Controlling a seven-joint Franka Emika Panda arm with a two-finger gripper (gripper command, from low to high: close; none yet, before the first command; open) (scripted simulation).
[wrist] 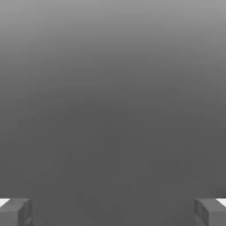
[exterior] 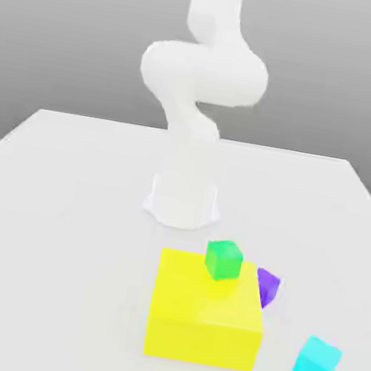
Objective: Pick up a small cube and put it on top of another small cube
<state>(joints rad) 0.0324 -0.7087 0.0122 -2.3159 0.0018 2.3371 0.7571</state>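
The arm [exterior: 204, 73] rises folded above its base [exterior: 182, 204], tool [wrist: 113, 212] open.

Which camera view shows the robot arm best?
The exterior view: it shows the white arm from its base up through its bends. The hand view shows the open gripper at its end.

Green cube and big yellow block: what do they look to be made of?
The green cube looks like smooth plastic or painted wood: even colour, no grain. The big yellow block seems the same, its faces flat and unpatterned.
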